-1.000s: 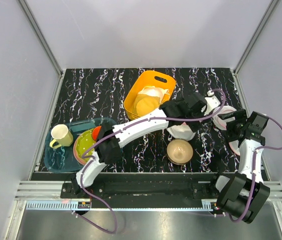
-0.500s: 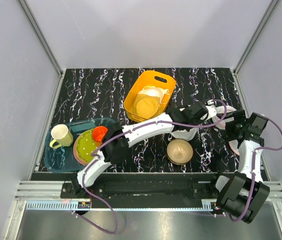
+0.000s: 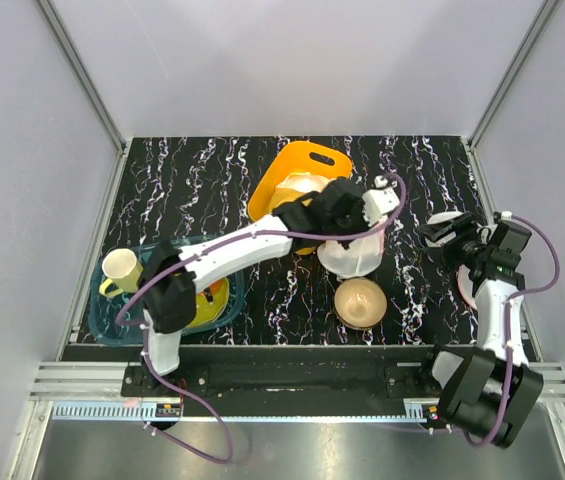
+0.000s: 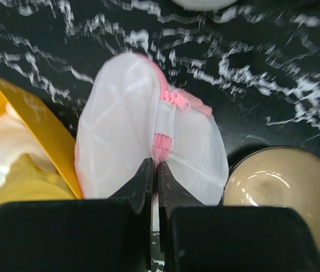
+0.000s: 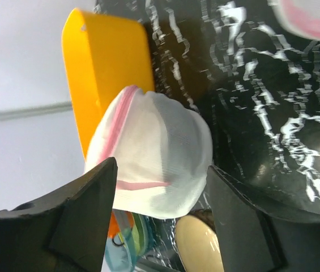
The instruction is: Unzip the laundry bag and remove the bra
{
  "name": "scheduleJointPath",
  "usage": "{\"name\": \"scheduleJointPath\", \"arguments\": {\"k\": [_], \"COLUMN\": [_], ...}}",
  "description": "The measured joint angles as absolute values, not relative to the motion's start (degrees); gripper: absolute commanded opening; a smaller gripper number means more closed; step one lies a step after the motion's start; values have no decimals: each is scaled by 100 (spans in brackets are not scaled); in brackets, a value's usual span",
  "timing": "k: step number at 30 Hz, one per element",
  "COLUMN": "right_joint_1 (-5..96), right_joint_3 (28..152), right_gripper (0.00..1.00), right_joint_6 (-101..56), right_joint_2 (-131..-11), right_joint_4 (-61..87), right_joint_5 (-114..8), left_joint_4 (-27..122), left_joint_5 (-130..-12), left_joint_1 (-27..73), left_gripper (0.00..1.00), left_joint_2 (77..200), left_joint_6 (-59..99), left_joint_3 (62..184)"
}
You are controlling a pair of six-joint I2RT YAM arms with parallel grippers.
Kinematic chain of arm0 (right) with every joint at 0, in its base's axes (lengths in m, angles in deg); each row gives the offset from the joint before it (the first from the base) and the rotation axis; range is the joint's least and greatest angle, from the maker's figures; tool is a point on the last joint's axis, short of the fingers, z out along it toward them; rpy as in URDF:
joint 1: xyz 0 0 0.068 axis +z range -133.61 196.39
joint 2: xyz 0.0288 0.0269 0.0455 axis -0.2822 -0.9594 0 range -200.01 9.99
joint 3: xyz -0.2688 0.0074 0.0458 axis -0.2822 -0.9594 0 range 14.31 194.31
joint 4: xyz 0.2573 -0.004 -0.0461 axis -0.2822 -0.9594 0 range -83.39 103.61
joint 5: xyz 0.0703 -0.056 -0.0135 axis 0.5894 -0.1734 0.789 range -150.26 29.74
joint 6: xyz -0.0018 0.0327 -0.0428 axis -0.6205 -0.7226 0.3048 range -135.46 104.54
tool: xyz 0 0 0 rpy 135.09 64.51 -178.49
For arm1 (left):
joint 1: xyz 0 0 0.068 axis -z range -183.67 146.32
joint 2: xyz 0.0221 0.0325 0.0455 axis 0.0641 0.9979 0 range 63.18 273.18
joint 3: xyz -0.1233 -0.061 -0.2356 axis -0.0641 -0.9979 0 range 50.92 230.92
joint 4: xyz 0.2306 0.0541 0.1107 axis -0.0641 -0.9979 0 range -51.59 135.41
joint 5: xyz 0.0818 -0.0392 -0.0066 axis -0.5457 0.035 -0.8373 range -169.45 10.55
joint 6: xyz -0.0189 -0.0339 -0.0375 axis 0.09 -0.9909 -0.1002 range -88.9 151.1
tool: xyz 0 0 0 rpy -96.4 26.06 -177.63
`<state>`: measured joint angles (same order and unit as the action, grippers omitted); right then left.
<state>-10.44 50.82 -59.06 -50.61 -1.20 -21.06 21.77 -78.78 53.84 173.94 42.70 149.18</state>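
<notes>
While L pincer [image 4: 154,166] clamps laundry bag [image 4: 123,122], jaws shut, R pincer [image 5: 161,173] wide open

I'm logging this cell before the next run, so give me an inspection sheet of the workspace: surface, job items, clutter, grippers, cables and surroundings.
Surface: black marbled table, no spills seen.
Job's things: laundry bag beside the orange basket and tan bowl, zip looks closed; bra, nothing seen.
Clutter: orange basket holding cloth; tan bowl; teal tray with mug and plate; pink-rimmed discs near the right arm.
Grippers: left gripper shut on the bag's pink trim; right gripper open, apart from the bag.
Cables: purple cables loop along both arms; no snag seen.
Surroundings: grey walls, metal frame.
</notes>
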Motion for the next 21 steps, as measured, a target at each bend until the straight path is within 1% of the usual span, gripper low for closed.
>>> {"name": "scheduleJointPath", "arguments": {"k": [4,8,12,15,21], "right_joint_1": [-565,-60,104,195,740], "right_joint_3": [5115,5370,5666,5906,6160], "right_gripper": [66,55,47,46,46], "right_joint_6": [-5617,-5265,-5007,-4913,-4826], "right_joint_2": [-4484,-4342,-4237,-4197,-4326], "right_joint_4": [-115,-275,-415,-476,-491], "right_joint_5": [-2047,-2174,-2176,-2148,-2054], "left_joint_4": [2426,2642,2684,2686,2717], "left_joint_5": [-6816,-5692,-5095,-4864,-4750], "left_joint_1": [4997,4573,4313,4311,4346], "left_gripper": [0,0,0,0,0], "left_joint_2": [16825,16565,16568,16568,16594], "left_joint_6": [4270,4125,4001,3964,3809], "left_joint_3": [14721,14544,14487,14474,14474]}}
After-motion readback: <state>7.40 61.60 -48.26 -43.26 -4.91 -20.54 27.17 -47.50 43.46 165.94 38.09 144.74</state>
